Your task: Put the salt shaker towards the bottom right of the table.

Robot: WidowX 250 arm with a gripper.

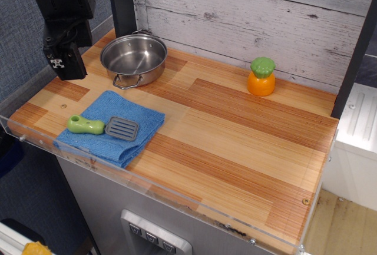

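Observation:
The salt shaker [261,77], a small rounded orange toy with a bumpy green cap, stands upright at the back right of the wood-grain table [235,149], close to the white plank wall. My gripper [63,62] is black and hangs at the far left, above the table's back left corner, far from the shaker. Its fingers look closed together with nothing between them.
A steel pot [134,59] with two handles sits at the back left. A blue cloth [112,125] lies at the front left with a green-handled grey spatula [103,126] on it. A clear plastic rim [177,199] runs along the front edge.

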